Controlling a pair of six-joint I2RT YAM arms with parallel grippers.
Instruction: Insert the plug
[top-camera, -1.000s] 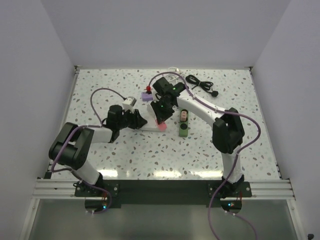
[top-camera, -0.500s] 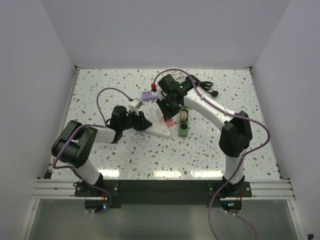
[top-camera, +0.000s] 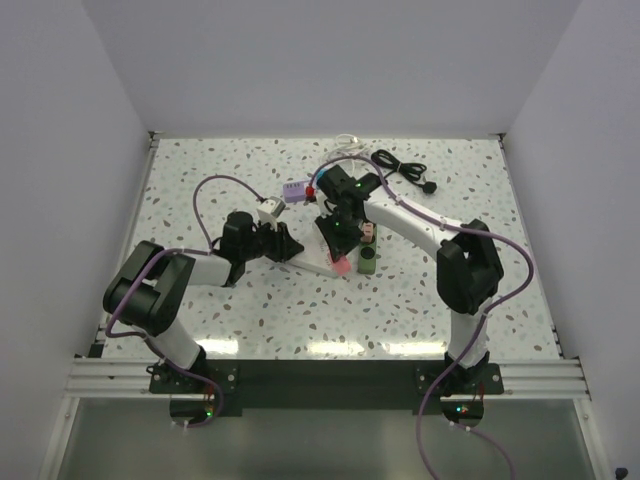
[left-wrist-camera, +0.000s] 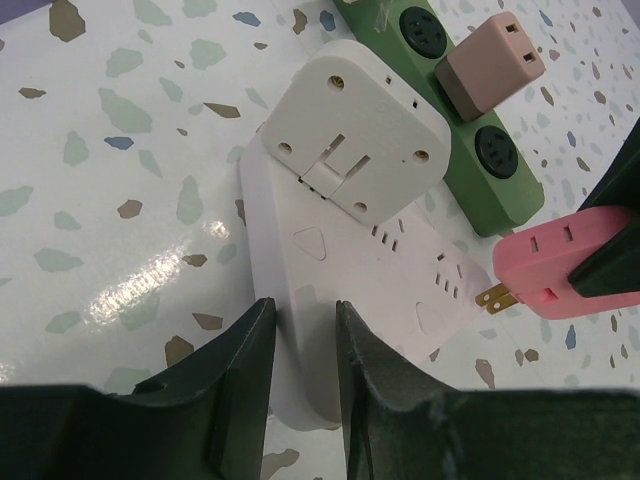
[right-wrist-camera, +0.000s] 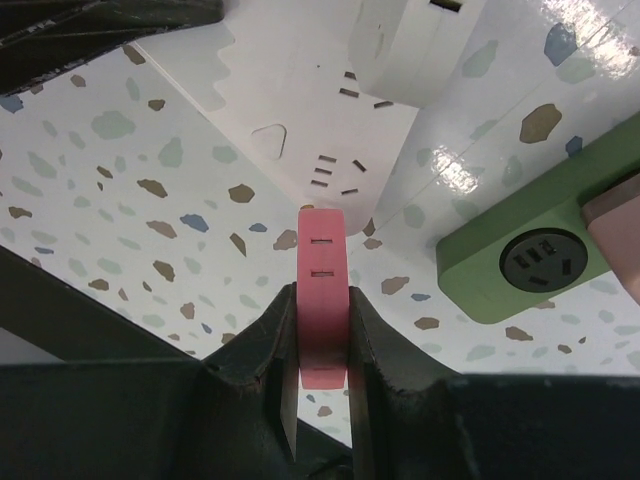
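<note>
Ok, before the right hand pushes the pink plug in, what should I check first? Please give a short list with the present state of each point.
1. Grip: the right hand is shut on the pink plug: ok.
2. Support: the left hand clamps the end of the white power strip: ok.
3. The prongs are bare and face the strip, not yet in: ok.
4. The slots nearest the prongs are free; the white adapter sits further along: ok.
5. Prongs lined up exactly with those slots: cannot tell.
</note>
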